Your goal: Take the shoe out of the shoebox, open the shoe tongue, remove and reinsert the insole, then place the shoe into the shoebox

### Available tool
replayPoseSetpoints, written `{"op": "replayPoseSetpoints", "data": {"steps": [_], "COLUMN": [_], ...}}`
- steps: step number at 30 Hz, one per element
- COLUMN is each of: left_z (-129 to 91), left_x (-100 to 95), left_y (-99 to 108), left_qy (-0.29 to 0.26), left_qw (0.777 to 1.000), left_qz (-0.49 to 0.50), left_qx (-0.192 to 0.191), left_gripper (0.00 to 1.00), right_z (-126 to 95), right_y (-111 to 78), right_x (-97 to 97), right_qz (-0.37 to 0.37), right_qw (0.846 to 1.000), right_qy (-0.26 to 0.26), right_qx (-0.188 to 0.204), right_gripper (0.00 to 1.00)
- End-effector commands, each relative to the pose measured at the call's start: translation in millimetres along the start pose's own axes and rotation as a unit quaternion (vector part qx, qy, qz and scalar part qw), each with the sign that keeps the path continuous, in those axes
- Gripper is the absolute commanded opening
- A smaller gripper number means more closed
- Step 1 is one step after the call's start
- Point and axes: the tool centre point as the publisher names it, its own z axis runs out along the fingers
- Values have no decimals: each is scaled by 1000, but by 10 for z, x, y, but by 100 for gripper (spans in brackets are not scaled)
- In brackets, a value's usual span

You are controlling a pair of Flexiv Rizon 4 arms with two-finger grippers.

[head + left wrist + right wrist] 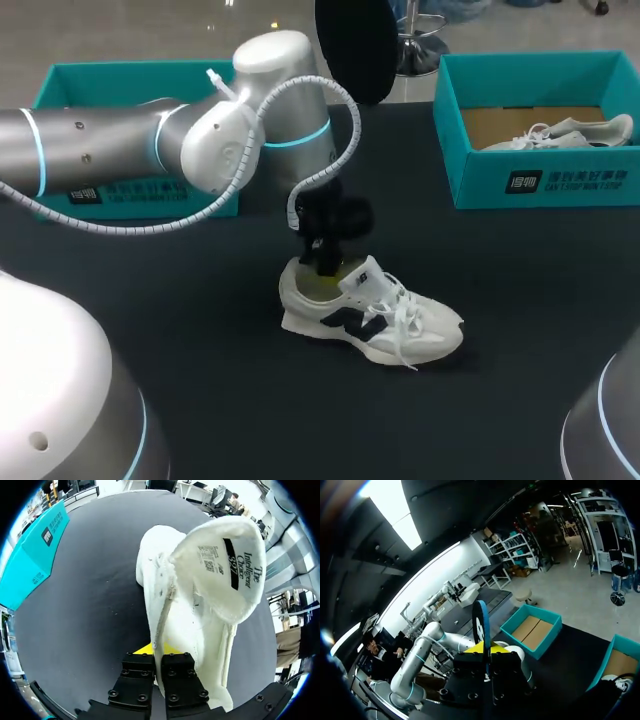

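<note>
A white sneaker (372,316) with a navy logo lies on the black table (200,330), toe toward the right. My left gripper (325,267) stands at its opening. In the left wrist view this gripper (159,652) is shut on the thin white edge of the shoe (190,625) at the collar, and the tongue (225,565) is folded up and back, with its printed underside showing. A dark insole (355,45) hangs high over the table's far side. In the right wrist view my right gripper (482,651) is shut on the insole (481,622), seen edge-on between the fingers.
A teal shoebox (540,170) at the back right holds a second white shoe (565,132). Another teal box (110,80) stands at the back left, partly behind my left arm (150,150). Bare table lies in front of the sneaker.
</note>
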Motion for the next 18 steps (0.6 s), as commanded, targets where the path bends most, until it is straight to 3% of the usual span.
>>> {"op": "replayPoseSetpoints", "data": {"steps": [1,8,15,18], "left_z": [-165,-292,-327,-344], "left_x": [5,14,86,120], "left_y": [-1,-88,-149,-125], "left_qy": [13,5,15,44], "left_qw": [999,982,936,910], "left_qz": [46,186,350,412], "left_qx": [9,-9,-26,-9], "left_gripper": [0,0,0,0], "right_z": [-55,-178,-297,-335], "right_y": [23,61,94,110], "right_x": [71,167,242,288], "right_qz": [7,42,53,53], "right_qw": [1000,999,998,998], "right_qy": [-7,16,22,21], "right_qx": [-5,-2,-5,-6], "right_gripper": [0,0,0,0]}}
